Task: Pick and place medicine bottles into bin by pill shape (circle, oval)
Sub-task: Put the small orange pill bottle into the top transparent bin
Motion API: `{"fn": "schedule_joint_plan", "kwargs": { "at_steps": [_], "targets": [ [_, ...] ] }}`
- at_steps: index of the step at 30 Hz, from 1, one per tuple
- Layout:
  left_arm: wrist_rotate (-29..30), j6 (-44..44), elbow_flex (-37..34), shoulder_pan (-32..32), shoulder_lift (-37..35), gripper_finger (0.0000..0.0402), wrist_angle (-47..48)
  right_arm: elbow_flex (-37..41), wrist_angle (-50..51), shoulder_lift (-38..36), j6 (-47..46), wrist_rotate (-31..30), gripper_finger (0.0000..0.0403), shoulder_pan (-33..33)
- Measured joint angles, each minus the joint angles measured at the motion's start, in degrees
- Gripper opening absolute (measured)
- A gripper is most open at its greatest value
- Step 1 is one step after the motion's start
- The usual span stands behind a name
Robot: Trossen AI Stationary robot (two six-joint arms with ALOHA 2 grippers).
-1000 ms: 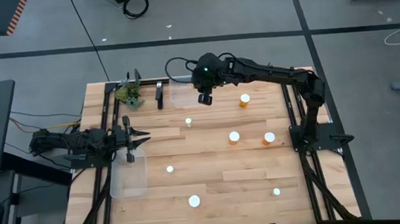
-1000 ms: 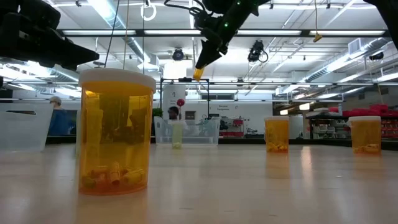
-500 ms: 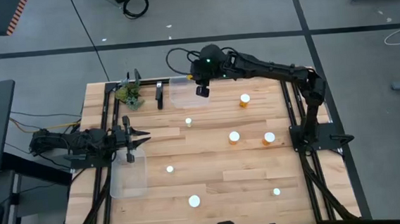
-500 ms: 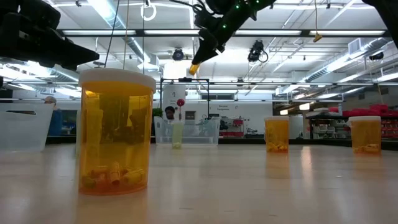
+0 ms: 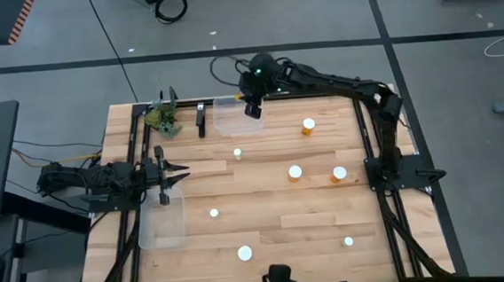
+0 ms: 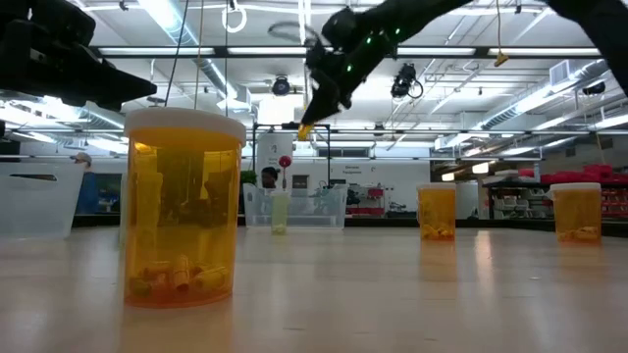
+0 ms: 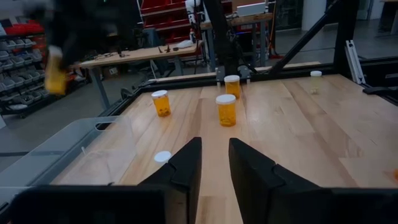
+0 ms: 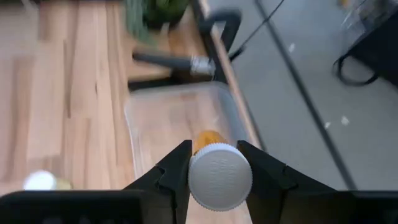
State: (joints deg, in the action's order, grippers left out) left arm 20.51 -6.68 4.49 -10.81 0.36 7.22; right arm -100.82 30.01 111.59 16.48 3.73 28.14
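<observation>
My right gripper (image 5: 251,108) is shut on a medicine bottle with a white cap (image 8: 220,177) and holds it in the air over the clear bin (image 8: 155,118) at the table's back edge. In the low view the amber bottle (image 6: 306,128) hangs from the fingers well above the table. Several more medicine bottles stand on the table, among them one (image 5: 308,126) right of the bin, one (image 5: 295,172) in the middle and one (image 5: 245,253) near the front. My left gripper (image 5: 161,178) waits at the left side, fingers a little apart with nothing between them (image 7: 214,168).
A second clear bin (image 5: 161,220) lies just in front of the left gripper. A small green plant (image 5: 163,119) and a black clamp (image 5: 201,120) sit left of the back bin. One bottle (image 6: 182,206) stands close to the low camera.
The right arm has carried its bottle toward the back left, moving only a little over the back bin and slightly lower. The left arm has stayed put.
</observation>
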Motion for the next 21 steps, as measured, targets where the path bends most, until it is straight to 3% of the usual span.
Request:
{"fn": "schedule_joint_plan", "kwargs": {
  "at_steps": [12,21],
  "targets": [
    [-0.01,0.0,0.0,0.01,0.0,0.009,0.0,-0.44,-0.19,11.02,-1.44,0.83,0.0129,1.86],
    [-0.01,0.0,-0.01,0.01,-0.01,0.0083,0.0,-7.18,9.37,15.6,-3.43,-0.1,0.0129,3.05]
  ]
}}
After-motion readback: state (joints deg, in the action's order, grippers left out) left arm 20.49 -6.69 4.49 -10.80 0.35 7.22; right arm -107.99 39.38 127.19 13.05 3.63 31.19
